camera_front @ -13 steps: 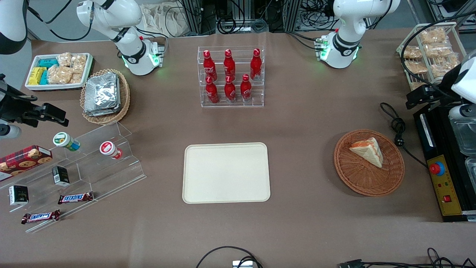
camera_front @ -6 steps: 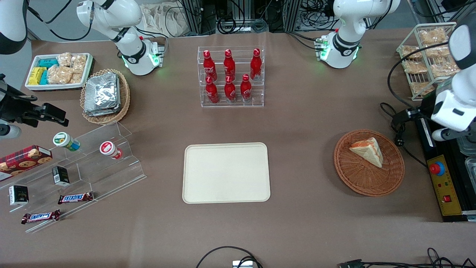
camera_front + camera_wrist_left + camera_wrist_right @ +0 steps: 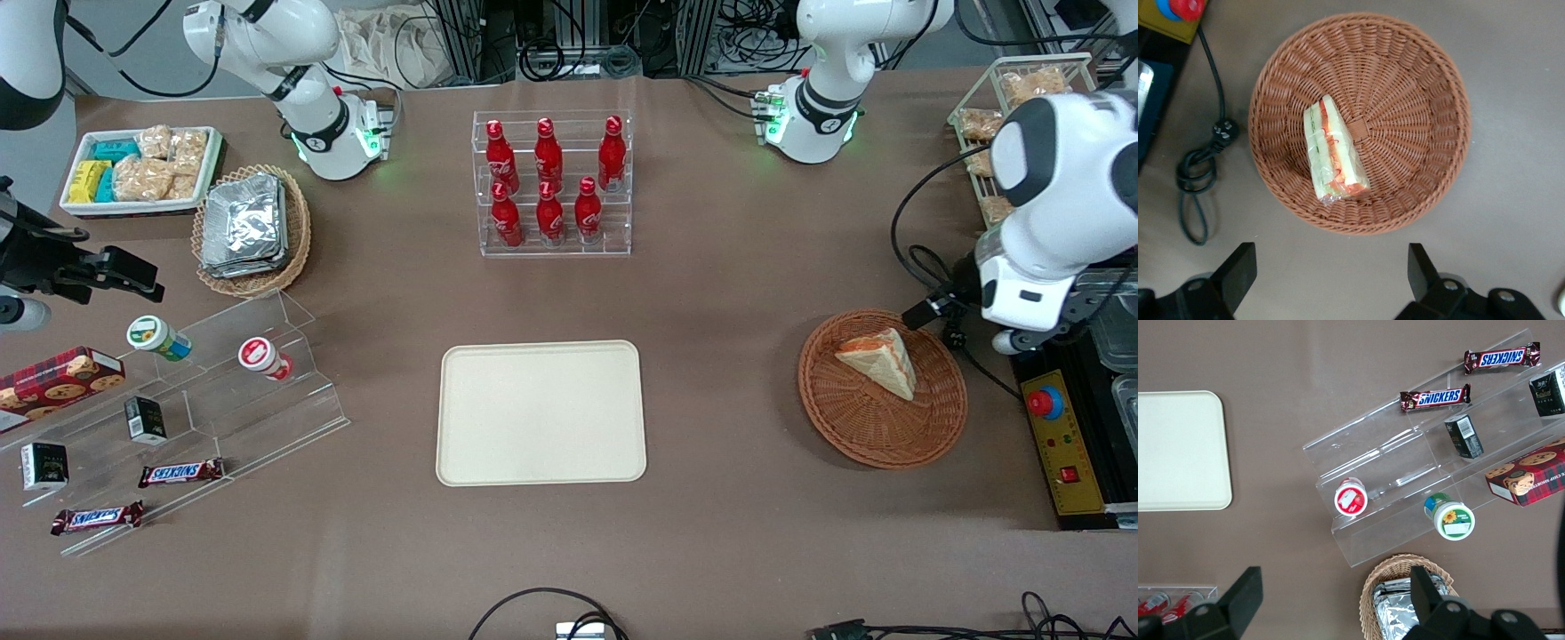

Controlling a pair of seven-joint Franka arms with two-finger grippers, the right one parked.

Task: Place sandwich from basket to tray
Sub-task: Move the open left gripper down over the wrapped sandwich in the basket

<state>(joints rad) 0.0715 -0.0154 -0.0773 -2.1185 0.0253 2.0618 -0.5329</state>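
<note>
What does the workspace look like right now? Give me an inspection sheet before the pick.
Surface: brown table, flat, no spills seen.
Job's things: sandwich lies in the basket, off its centre; tray holds nothing, toward the middle of the table.
Clutter: bottle rack, foil-packet basket, snack bin, acrylic stand with cups, cartons and bars; all apart from the tray.
Hand: the hand hovers open above the basket's rim, holding nothing.
Cables: black cable with plug coiled on the table beside the basket, apart from it.
Surroundings: control box with red button at the working arm's end.
</note>
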